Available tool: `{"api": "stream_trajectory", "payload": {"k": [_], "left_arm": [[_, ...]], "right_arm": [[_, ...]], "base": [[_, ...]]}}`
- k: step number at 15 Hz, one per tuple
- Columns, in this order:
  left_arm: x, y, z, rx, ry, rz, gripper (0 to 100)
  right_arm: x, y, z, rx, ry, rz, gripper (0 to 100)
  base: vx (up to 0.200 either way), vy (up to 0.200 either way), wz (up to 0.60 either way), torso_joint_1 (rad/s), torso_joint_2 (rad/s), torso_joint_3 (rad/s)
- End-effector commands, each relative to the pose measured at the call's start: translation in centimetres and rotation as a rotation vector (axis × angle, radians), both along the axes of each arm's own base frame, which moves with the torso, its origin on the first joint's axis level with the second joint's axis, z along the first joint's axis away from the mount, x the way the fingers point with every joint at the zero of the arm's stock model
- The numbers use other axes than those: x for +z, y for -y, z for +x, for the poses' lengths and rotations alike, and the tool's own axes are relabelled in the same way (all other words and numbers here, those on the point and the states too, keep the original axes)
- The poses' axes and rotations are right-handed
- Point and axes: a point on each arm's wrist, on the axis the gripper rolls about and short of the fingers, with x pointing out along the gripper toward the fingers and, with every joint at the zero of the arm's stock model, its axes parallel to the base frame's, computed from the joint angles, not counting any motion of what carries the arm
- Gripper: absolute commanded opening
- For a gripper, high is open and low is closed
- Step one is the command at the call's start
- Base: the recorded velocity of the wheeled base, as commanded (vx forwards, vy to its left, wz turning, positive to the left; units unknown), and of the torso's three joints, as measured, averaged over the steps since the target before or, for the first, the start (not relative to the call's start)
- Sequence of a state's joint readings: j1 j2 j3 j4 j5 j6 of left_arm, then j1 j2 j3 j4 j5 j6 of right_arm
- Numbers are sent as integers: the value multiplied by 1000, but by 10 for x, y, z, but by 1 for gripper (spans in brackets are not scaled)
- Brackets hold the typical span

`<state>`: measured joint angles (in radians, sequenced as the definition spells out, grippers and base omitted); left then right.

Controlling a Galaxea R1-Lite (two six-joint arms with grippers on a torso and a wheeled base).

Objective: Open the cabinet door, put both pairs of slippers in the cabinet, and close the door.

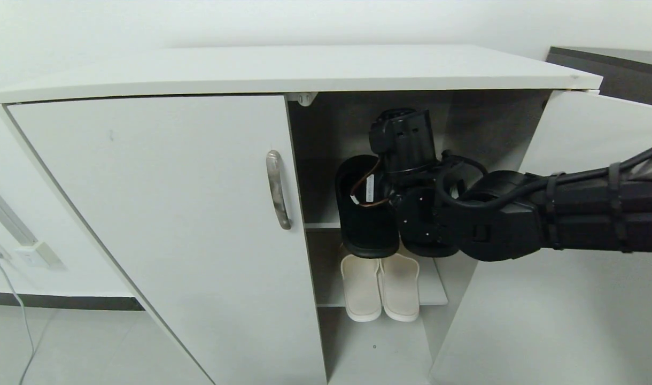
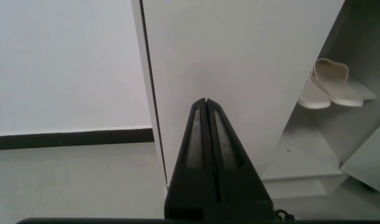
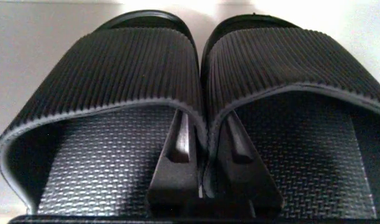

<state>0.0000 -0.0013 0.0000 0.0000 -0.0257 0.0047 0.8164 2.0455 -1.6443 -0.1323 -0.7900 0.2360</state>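
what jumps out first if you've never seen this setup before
The right gripper clamps a pair of black slippers by their inner edges, high inside the open right half of the white cabinet. Just below, white slippers sit side by side on the lower shelf, their ends poking past its front edge. The left door, with its metal handle, is shut.

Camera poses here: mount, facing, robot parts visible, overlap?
Head view: on the head, facing forward and down at the white cabinet, right door open; right arm shows at the right.
Left wrist view: on the left wrist, facing the shut left door; own left pincer, shut, in front.
Right wrist view: on the right wrist, close on the black slippers; right pincer clamps their adjoining walls.
Shared: head and left wrist both show the white slippers; head and right wrist, the black slippers.
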Motion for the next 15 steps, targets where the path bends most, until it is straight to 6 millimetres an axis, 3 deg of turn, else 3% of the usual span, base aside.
{"api": "stream_trajectory", "payload": {"k": [1, 6, 11, 15], "left_arm": [[0, 0, 0, 0, -1, 0, 0], [0, 0, 0, 1, -1, -2, 0], [0, 0, 0, 12, -1, -6, 0], [0, 0, 0, 12, -1, -6, 0]], "right_arm": [[-8, -6, 23, -25, 3, -9, 0], [4, -3, 44, -14, 7, 15, 0], [-6, -3, 62, 1, -1, 20, 0], [-8, -3, 65, -4, -9, 14, 0]], "base": [[0, 0, 0, 0, 0, 0], [0, 0, 0, 0, 0, 0], [0, 0, 0, 0, 0, 0], [0, 0, 0, 0, 0, 0]]}}
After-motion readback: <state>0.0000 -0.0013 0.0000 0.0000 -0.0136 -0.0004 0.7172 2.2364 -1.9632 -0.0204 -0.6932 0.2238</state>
